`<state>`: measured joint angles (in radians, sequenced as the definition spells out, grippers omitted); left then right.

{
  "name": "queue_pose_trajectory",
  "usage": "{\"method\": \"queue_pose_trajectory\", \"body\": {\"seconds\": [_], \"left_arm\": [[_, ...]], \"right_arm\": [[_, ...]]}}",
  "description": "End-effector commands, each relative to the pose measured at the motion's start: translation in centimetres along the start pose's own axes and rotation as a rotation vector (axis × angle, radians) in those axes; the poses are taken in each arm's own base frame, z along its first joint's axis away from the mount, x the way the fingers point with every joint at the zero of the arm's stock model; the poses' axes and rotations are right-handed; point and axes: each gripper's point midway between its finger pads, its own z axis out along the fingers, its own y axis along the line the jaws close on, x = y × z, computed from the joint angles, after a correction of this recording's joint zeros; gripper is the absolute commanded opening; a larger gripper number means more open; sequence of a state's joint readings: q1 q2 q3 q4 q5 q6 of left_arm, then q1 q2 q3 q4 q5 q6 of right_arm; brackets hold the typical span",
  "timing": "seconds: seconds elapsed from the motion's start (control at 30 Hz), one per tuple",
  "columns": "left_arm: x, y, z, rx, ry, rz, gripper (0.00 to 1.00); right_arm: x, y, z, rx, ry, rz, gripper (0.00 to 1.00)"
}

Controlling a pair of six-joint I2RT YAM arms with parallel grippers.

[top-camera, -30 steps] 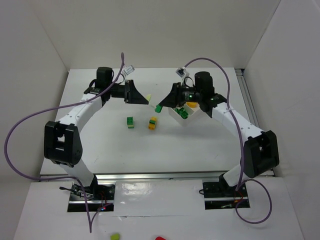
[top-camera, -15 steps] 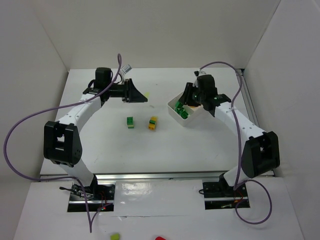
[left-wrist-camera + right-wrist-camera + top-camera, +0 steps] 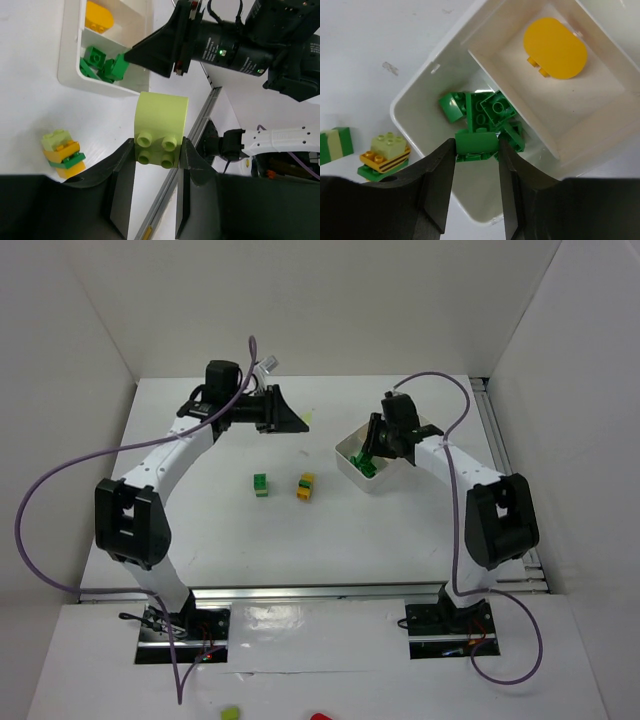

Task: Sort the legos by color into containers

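Note:
My right gripper (image 3: 476,146) is letting go of a dark green lego (image 3: 476,140) and hangs over the white container (image 3: 418,82). Below it, one compartment holds several green legos (image 3: 487,112). The adjoining compartment holds a yellow rounded piece (image 3: 554,47). In the top view the right gripper (image 3: 368,455) sits over the container (image 3: 345,462) at the right. My left gripper (image 3: 159,150) is shut on a lime-green studded lego (image 3: 160,127), held above the table left of the container (image 3: 69,50). On the table lie a green-and-lime stack (image 3: 260,485) and a lime, yellow and green stack (image 3: 306,486).
White walls enclose the table on three sides. A metal rail (image 3: 320,592) runs along the near edge by the arm bases. Purple cables (image 3: 40,500) loop off both arms. Small loose pieces (image 3: 230,712) lie on the floor in front of the rail.
The right gripper has carried its green lego rightward from above the table to over the container's green compartment. The left gripper has shifted right and farther back with the lime lego.

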<state>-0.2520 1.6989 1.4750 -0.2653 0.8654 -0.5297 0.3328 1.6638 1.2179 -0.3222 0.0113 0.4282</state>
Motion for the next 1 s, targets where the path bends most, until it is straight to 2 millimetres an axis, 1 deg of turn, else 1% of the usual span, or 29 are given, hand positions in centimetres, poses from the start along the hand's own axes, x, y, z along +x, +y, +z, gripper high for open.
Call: {"method": "queue_pose_trajectory", "body": {"seconds": [0.0, 0.07, 0.1, 0.17, 0.2, 0.23, 0.27, 0.3, 0.33, 0.37, 0.4, 0.43, 0.47, 0.5, 0.53, 0.57, 0.6, 0.63, 0.67, 0.7, 0.73, 0.77, 0.8, 0.83, 0.87, 0.9, 0.93, 0.97], "left_arm": [[-1.6, -0.6, 1.2, 0.007, -0.011, 0.018, 0.00], [-1.6, -1.1, 2.3, 0.022, 0.004, 0.019, 0.00], [-2.2, -0.8, 2.8, 0.023, 0.003, 0.012, 0.00], [-2.1, -1.5, 4.0, 0.041, 0.021, 0.015, 0.00], [-2.6, -2.1, 4.3, 0.053, 0.016, 0.033, 0.00], [-2.7, -1.1, 5.1, 0.048, 0.025, 0.022, 0.00], [-2.6, -1.4, 6.0, 0.058, 0.037, 0.016, 0.00], [-2.9, -1.8, 7.0, 0.073, 0.037, 0.015, 0.00], [-4.3, -2.4, 7.3, 0.089, 0.012, 0.033, 0.00], [-3.3, -1.9, 9.4, 0.106, 0.058, -0.006, 0.00], [-3.6, -2.2, 10.3, 0.128, 0.061, 0.001, 0.00], [-5.3, -3.6, 10.7, 0.155, 0.035, 0.036, 0.00], [-5.8, -3.9, 11.6, 0.170, 0.031, 0.041, 0.00], [-4.9, -2.8, 13.9, 0.183, 0.065, 0.014, 0.00], [-6.5, -4.7, 14.3, 0.236, 0.039, 0.038, 0.00], [-7.0, -4.7, 14.9, 0.256, 0.033, 0.036, 0.00], [-6.9, -5.0, 16.0, 0.276, 0.034, 0.035, 0.00], [-6.1, -4.0, 17.9, 0.283, 0.054, -0.027, 0.00], [-6.9, -4.4, 18.2, 0.305, 0.032, -0.023, 0.00], [-7.3, -5.4, 18.9, 0.351, 0.007, -0.020, 0.00], [-7.0, -5.0, 20.2, 0.360, -0.001, -0.028, 0.00], [-7.3, -4.6, 20.7, 0.362, -0.019, -0.033, 0.00], [-7.3, -4.8, 21.4, 0.366, -0.037, -0.031, 0.00], [-7.2, -4.4, 22.6, 0.356, -0.058, -0.042, 0.00], [-7.4, -3.9, 23.1, 0.345, -0.077, -0.043, 0.00], [-7.7, -4.2, 23.8, 0.335, -0.114, -0.035, 0.00], [-7.4, -4.6, 24.4, 0.328, -0.126, -0.028, 0.00], [-7.6, -3.9, 24.9, 0.312, -0.148, -0.024, 0.00]], "right_arm": [[-2.5, 0.6, 0.2, -0.010, -0.068, -0.008, 0.46], [-2.4, 0.6, 0.3, -0.005, -0.057, -0.008, 0.64], [-2.4, 0.6, 0.3, -0.004, -0.057, -0.008, 0.72], [-3.2, 0.6, -0.3, 0.010, -0.069, -0.017, 0.77], [-4.1, 0.7, -1.3, 0.013, -0.103, -0.015, 0.79], [-4.4, 0.4, -1.9, 0.027, -0.123, -0.014, 0.79], [-5.1, -0.7, -2.7, 0.089, -0.170, 0.003, 0.79], [-6.8, -0.6, -5.2, 0.088, -0.259, 0.035, 0.79], [-7.5, -1.6, -6.2, 0.110, -0.307, 0.061, 0.79], [-7.6, -3.6, -6.9, 0.174, -0.358, 0.114, 0.79], [-7.7, -4.1, -7.8, 0.191, -0.394, 0.132, 0.79], [-8.7, -4.9, -10.1, 0.199, -0.462, 0.165, 0.79], [-7.8, -5.8, -10.5, 0.225, -0.469, 0.183, 0.79], [-8.1, -7.1, -11.5, 0.269, -0.508, 0.213, 0.79], [-8.7, -7.6, -13.4, 0.274, -0.560, 0.240, 0.79], [-8.3, -8.0, -13.9, 0.286, -0.573, 0.252, 0.79], [-8.2, -8.6, -14.7, 0.313, -0.592, 0.259, 0.79], [-8.7, -8.9, -16.3, 0.307, -0.635, 0.285, 0.79], [-8.4, -9.1, -16.7, 0.309, -0.648, 0.302, 0.79], [-8.7, -9.1, -17.6, 0.304, -0.672, 0.310, 0.79], [-8.5, -9.3, -18.7, 0.305, -0.696, 0.326, 0.79], [-8.4, -9.7, -19.1, 0.309, -0.706, 0.332, 0.79], [-8.5, -9.6, -19.7, 0.300, -0.720, 0.336, 0.79], [-8.4, -9.6, -20.4, 0.289, -0.737, 0.341, 0.79], [-8.5, -9.5, -20.8, 0.283, -0.747, 0.344, 0.79], [-8.3, -9.5, -20.8, 0.274, -0.743, 0.342, 0.79], [-8.0, -9.6, -20.7, 0.279, -0.734, 0.339, 0.79], [-8.2, -9.5, -21.2, 0.269, -0.746, 0.351, 0.79]]}}
